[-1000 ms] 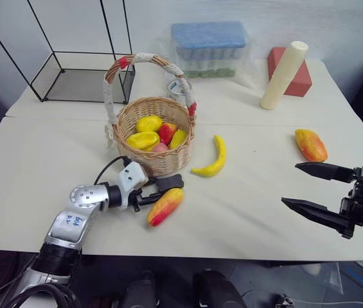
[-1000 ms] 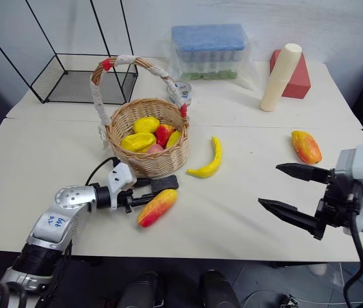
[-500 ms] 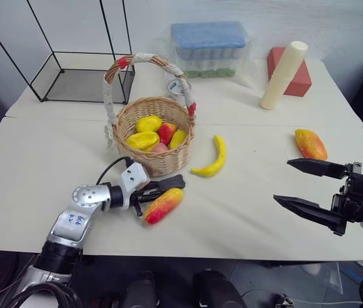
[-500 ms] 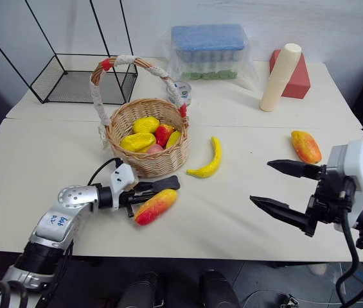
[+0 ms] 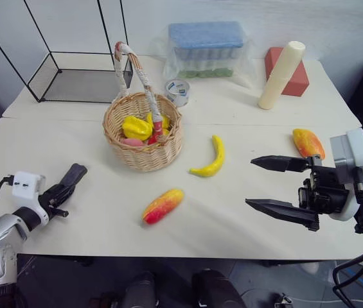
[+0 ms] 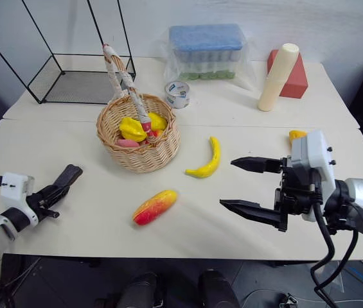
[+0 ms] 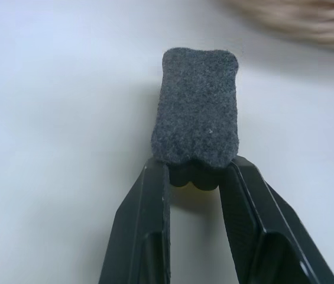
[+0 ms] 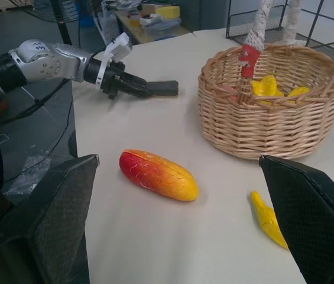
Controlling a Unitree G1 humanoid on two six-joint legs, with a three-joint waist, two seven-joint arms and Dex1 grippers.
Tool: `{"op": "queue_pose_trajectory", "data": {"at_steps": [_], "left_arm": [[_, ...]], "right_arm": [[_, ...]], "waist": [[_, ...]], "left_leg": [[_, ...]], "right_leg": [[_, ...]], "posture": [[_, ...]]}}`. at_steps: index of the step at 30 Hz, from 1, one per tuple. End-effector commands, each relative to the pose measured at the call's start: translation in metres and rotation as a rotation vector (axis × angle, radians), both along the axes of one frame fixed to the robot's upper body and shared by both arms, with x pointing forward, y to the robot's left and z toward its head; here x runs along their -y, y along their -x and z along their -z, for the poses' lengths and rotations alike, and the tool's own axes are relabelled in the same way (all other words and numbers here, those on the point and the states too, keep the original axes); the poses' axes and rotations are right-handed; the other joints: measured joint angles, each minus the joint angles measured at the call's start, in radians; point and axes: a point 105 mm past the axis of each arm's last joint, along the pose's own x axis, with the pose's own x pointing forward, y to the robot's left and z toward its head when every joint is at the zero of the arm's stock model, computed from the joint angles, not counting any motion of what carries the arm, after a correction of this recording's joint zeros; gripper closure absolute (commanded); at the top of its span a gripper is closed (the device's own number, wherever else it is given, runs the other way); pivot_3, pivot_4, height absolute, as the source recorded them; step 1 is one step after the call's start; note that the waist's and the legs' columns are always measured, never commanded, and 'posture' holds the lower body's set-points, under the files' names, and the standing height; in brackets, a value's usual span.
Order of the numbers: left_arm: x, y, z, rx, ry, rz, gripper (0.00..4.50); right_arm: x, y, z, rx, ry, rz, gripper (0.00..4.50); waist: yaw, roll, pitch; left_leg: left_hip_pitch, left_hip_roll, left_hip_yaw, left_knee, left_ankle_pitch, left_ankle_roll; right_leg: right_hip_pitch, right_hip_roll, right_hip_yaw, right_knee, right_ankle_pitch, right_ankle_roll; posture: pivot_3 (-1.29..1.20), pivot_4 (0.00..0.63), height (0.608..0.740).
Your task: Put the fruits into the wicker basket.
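The wicker basket (image 5: 144,142) stands left of the table's middle, its handle (image 5: 137,69) edge-on, with several yellow and red fruits (image 5: 137,127) inside. On the table lie a red-yellow mango (image 5: 163,205), a banana (image 5: 212,158) and, at the right, an orange-red mango (image 5: 308,142). My left gripper (image 5: 75,172) is closed on a dark grey felt block near the front left edge, well left of the red-yellow mango. My right gripper (image 5: 250,183) hangs wide open and empty, pointing left, right of the banana. The right wrist view looks over the mango (image 8: 158,174) and basket (image 8: 273,121).
A black wire mesh bin (image 5: 78,80) stands at the back left. A blue-lidded clear box (image 5: 208,43), a tape roll (image 5: 177,90), a tall cream cylinder (image 5: 283,74) and a red block (image 5: 295,78) line the back. The table's front edge runs close to both grippers.
My left gripper left the red-yellow mango, holding the grey block, and swung far left. The basket turned, its handle now edge-on, and slid a little left. My right gripper drifted left.
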Motion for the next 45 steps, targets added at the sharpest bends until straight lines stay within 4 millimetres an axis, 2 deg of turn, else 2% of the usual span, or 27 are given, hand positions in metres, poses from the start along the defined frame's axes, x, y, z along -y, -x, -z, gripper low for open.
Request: {"op": "queue_pose_trajectory", "data": {"at_steps": [1,3,11,15,18,21,23,25,29,31,35,38,41,45], "left_arm": [[-0.017,0.007,0.005,-0.021,-0.004,-0.075,3.61],[-0.018,0.01,0.007,-0.025,-0.007,-0.073,3.61],[-0.022,0.015,0.005,-0.018,-0.013,-0.026,1.14],[-0.019,0.015,-0.007,-0.01,0.008,0.054,0.03],[-0.008,0.025,-0.034,-0.011,0.082,0.239,0.03],[0.006,0.035,-0.051,-0.044,0.077,0.404,0.03],[0.032,0.049,-0.069,-0.098,0.042,0.632,0.03],[0.06,0.056,-0.079,-0.143,0.023,0.788,0.03],[0.108,0.051,-0.063,-0.252,-0.088,0.914,0.03],[0.134,0.045,-0.059,-0.259,-0.074,0.944,0.03],[0.172,0.044,-0.053,-0.296,-0.051,1.018,0.03],[0.188,0.034,-0.045,-0.336,-0.027,0.994,0.03],[0.195,0.023,-0.034,-0.378,-0.054,0.948,0.03],[0.194,0.005,-0.011,-0.395,-0.227,0.884,0.03]], "right_arm": [[-0.003,0.0,-0.005,0.035,0.016,-0.033,0.0],[-0.005,-0.002,-0.005,0.036,0.016,-0.039,0.0],[-0.004,-0.003,-0.002,0.032,0.019,-0.037,0.0],[-0.003,-0.002,-0.001,0.031,0.02,-0.028,0.0],[-0.001,-0.001,0.0,0.028,0.026,-0.017,0.0],[0.002,0.0,0.0,0.026,0.033,-0.009,0.0],[0.006,0.001,0.001,0.023,0.041,0.005,0.0],[0.007,0.002,0.003,0.019,0.045,0.014,0.0],[0.006,0.006,0.005,0.014,0.037,0.025,0.0],[0.005,0.009,0.006,0.011,0.035,0.032,0.0],[0.004,0.013,0.008,0.005,0.038,0.04,0.0],[0.004,0.016,0.008,0.003,0.043,0.05,0.0],[0.005,0.017,0.007,0.005,0.045,0.064,0.0],[0.005,0.02,0.006,0.011,0.041,0.086,0.0]], "waist": [[-0.002,0.0,0.0],[-0.003,0.0,0.0],[-0.009,0.0,0.0],[-0.009,0.0,0.0],[-0.009,0.0,0.0],[-0.009,0.0,0.0],[-0.01,-0.001,0.0],[-0.006,-0.001,0.0],[-0.002,0.004,0.0],[-0.003,0.004,0.001],[-0.008,0.003,0.001],[-0.006,0.003,0.001],[-0.004,0.002,0.001],[-0.002,0.002,0.001]], "left_leg": [[0.0,0.0,0.0,0.0,0.0,0.0],[0.0,0.0,0.0,0.0,0.0,0.0],[0.001,0.001,0.0,-0.002,0.0,0.0],[0.001,0.001,0.0,-0.002,0.0,0.0],[0.0,0.001,0.0,-0.002,0.0,0.0],[0.0,0.001,0.0,-0.002,0.0,-0.001],[0.0,0.001,0.0,-0.003,0.0,-0.001],[0.0,0.001,0.0,-0.003,0.0,-0.001],[-0.001,-0.001,0.001,-0.003,-0.001,0.0],[-0.001,-0.001,0.001,-0.003,-0.001,0.002],[-0.002,0.002,0.001,-0.002,-0.001,0.0],[-0.002,0.002,0.001,-0.002,0.003,-0.005],[-0.002,0.002,0.001,-0.001,0.003,-0.005],[-0.002,0.001,0.001,0.0,0.003,-0.005]], "right_leg": [[0.0,0.0,0.0,0.0,0.0,0.0],[0.0,0.0,0.0,0.0,0.0,0.0],[-0.001,0.001,0.0,0.001,0.0,-0.001],[-0.001,0.001,0.0,0.001,0.0,-0.001],[-0.002,0.001,-0.001,0.001,0.0,-0.001],[-0.002,0.0,-0.001,0.0,0.0,-0.001],[-0.002,0.0,-0.001,-0.001,0.0,-0.002],[-0.002,-0.001,-0.001,-0.001,0.0,-0.002],[0.0,-0.004,-0.003,-0.002,0.0,-0.002],[0.0,-0.004,-0.003,-0.002,0.0,-0.002],[-0.001,0.001,-0.002,-0.001,0.0,-0.001],[-0.001,0.002,-0.001,-0.002,0.0,-0.001],[-0.001,0.003,-0.001,-0.001,0.0,-0.001],[0.0,0.003,0.0,-0.001,0.0,-0.001]], "posture": [[0.0,0.15,0.74],[0.0,0.15,0.74],[0.0,0.15,0.74],[0.0,0.15,0.74],[0.0,0.15,0.74],[0.0,0.15,0.74],[0.0,0.15,0.74],[0.0,0.15,0.74],[0.0,0.15,0.74],[0.0,0.15,0.74],[0.0,0.15,0.74],[0.0,0.15,0.74],[0.0,0.15,0.74],[0.0,0.15,0.74]]}}
